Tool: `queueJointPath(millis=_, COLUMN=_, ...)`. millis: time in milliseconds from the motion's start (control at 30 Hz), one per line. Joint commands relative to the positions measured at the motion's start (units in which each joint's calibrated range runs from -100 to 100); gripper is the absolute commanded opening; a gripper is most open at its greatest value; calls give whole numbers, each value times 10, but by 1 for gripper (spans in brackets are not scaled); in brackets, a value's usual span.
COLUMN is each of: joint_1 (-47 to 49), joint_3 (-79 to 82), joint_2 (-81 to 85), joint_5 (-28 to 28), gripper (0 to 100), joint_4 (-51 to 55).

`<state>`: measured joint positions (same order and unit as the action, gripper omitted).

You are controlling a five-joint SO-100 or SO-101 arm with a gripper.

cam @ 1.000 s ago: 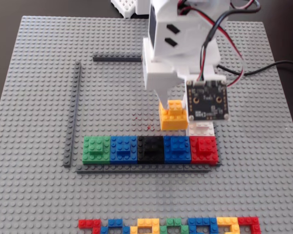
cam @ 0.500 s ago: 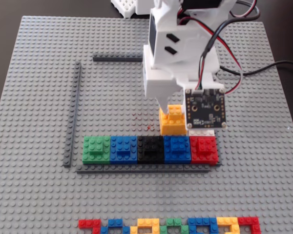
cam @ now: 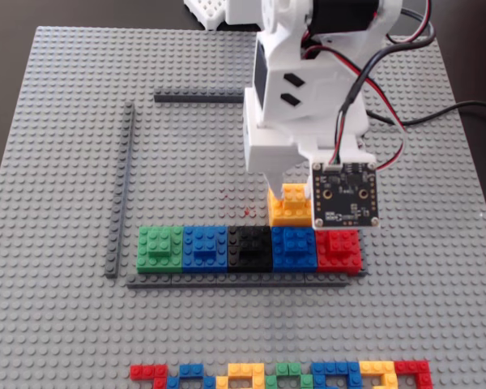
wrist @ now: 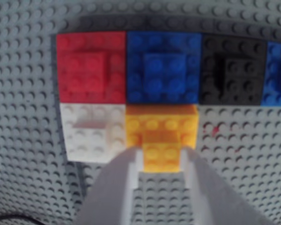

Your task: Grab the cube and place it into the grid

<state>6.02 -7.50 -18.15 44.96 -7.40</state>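
The yellow cube [cam: 289, 207] stands on the grey baseplate [cam: 57, 121] just behind the row of green [cam: 159, 247], blue [cam: 204, 246], black [cam: 249, 247], blue [cam: 294, 247] and red [cam: 338, 250] cubes. In the wrist view the yellow cube [wrist: 161, 126] sits beside a white cube [wrist: 91, 133], below the red [wrist: 90, 68] and blue [wrist: 162, 68] ones. My gripper [wrist: 161, 153] closes its two fingers on the yellow cube's small raised top brick; in the fixed view the gripper [cam: 288, 191] comes straight down on it. The white cube is hidden behind the camera board there.
Dark grey strips frame the grid: a vertical one [cam: 121, 190] at left, one at the back [cam: 198, 97], one in front [cam: 235, 281]. Several coloured bricks [cam: 283, 377] lie along the front edge. Cables [cam: 437, 113] run off to the right.
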Motion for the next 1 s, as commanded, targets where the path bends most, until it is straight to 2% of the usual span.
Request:
queueJointPath(millis=0, joint_1=3, joint_3=-18, joint_2=18, joint_5=-3, gripper=4, joint_4=-5)
queueJointPath(millis=967, joint_1=-6, joint_3=25, joint_2=41, joint_5=-9, gripper=16, joint_4=-21)
